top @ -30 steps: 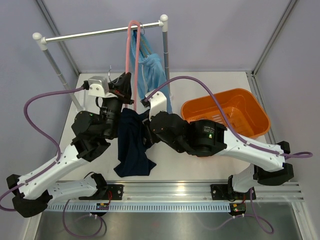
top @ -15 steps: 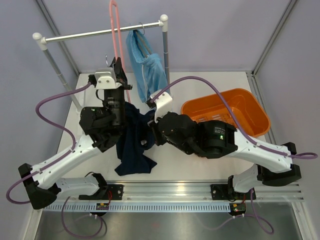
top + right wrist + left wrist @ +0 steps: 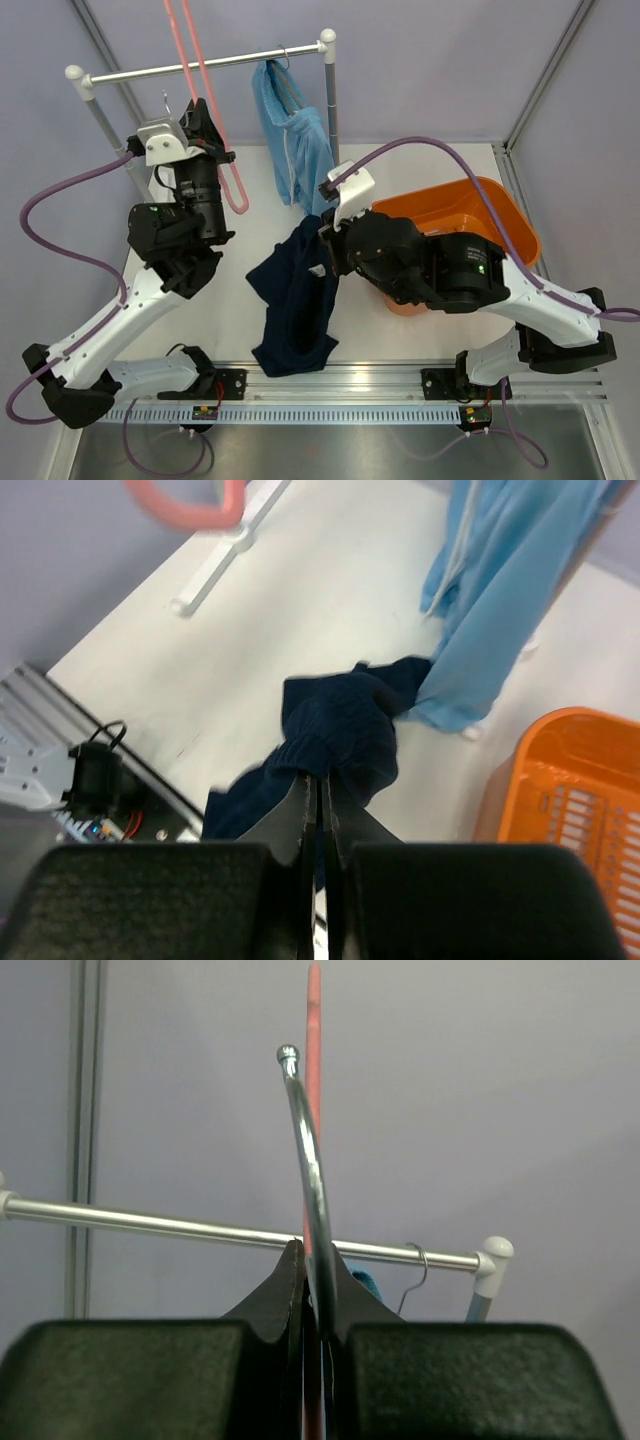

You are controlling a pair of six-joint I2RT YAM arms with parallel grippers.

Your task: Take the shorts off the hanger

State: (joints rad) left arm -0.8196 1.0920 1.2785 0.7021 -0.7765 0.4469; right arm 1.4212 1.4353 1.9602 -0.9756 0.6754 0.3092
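Observation:
My left gripper point(image 3: 205, 128) is shut on a pink hanger point(image 3: 205, 85) and holds it bare, in front of the left half of the rail; in the left wrist view its metal hook point(image 3: 305, 1150) rises from between my shut fingers point(image 3: 285, 1290). My right gripper point(image 3: 322, 232) is shut on the dark navy shorts point(image 3: 296, 310), which hang limp from it to the table; the right wrist view shows the navy cloth point(image 3: 340, 725) bunched at my fingertips. The light sky blue shorts point(image 3: 295, 135) hang on a second hanger on the rail.
A metal clothes rail point(image 3: 200, 66) on two posts stands at the back of the white table point(image 3: 400, 165). An orange basket point(image 3: 470, 215) sits at the right, partly under my right arm. Grey walls enclose the table on three sides.
My left gripper has swung the pink hanger up and to the left, free of the navy shorts. My right gripper has pulled the navy shorts right, off the hanger.

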